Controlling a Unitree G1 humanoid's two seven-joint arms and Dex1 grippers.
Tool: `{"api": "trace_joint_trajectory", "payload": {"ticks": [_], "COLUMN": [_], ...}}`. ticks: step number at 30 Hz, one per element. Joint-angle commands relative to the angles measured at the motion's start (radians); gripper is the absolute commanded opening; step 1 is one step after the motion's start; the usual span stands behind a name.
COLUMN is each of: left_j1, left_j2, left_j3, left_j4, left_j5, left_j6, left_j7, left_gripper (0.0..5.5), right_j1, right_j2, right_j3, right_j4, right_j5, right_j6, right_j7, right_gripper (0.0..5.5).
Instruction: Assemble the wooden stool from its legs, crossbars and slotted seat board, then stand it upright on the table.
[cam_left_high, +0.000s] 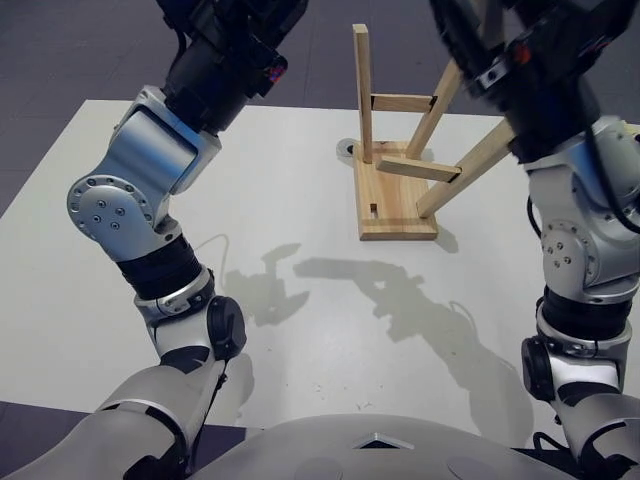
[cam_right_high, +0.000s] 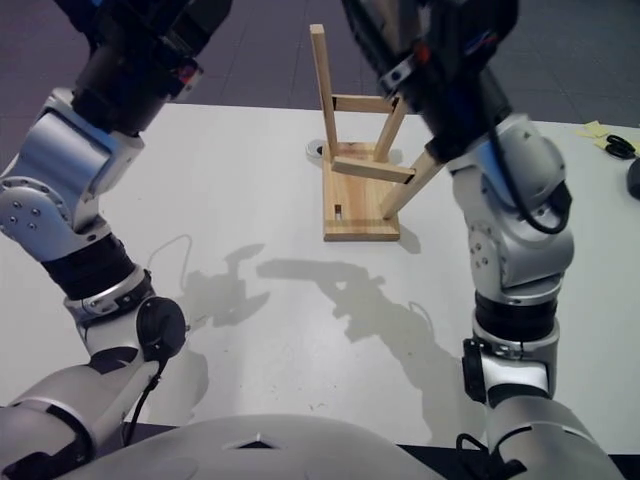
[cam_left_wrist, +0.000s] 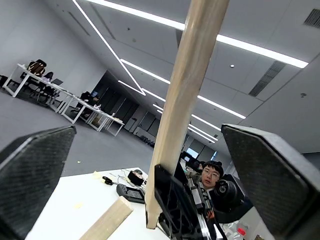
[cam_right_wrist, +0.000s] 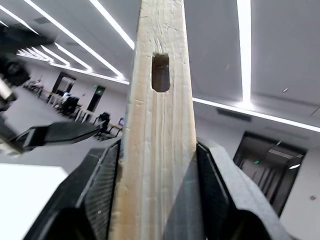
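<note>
The slotted seat board (cam_left_high: 395, 205) lies flat on the white table (cam_left_high: 300, 330). One leg (cam_left_high: 362, 90) stands upright on it and two legs (cam_left_high: 470, 165) lean outward, joined by crossbars (cam_left_high: 400, 102). Both arms are raised above the stool. In the right wrist view my right gripper (cam_right_wrist: 160, 200) is shut on a separate wooden leg (cam_right_wrist: 160, 125) with a slot (cam_right_wrist: 160, 72) in it. In the left wrist view my left gripper (cam_left_wrist: 150, 180) is wide open, its fingers (cam_left_wrist: 270, 175) far apart on either side of that held leg (cam_left_wrist: 185, 100) without touching it.
A small round disc (cam_left_high: 347, 148) lies on the table just left of the seat board. Scissors and yellow notes (cam_right_high: 615, 142) sit at the far right edge. A thin cable (cam_left_high: 205, 245) loops near my left arm. The near half of the table is bare.
</note>
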Motion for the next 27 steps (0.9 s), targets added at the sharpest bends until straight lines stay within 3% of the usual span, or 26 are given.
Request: {"api": "trace_joint_trajectory", "payload": {"ticks": [1, 8, 27], "left_j1": [0.034, 0.051, 0.033], "left_j2": [0.016, 0.039, 0.138], "left_j3": [-0.054, -0.097, -0.144], "left_j4": [-0.016, -0.015, 0.01], "left_j5": [-0.035, -0.055, -0.161], "left_j6": [-0.013, -0.052, -0.134], "left_j7": [0.046, 0.068, 0.139], "left_gripper": [5.4, 5.4, 2.37], "right_j1": [0.042, 0.14, 0.233], "right_j2": [0.008, -0.009, 0.002], "right_j3": [0.043, 0.049, 0.079], "right_j4": [-0.045, -0.062, -0.099], "right_j5": [-0.012, -0.019, -0.095], "right_j6": [0.025, 0.032, 0.011], "right_j7": [0.031, 0.092, 0.123], "right_gripper": [2.07, 2.07, 2.07]}}
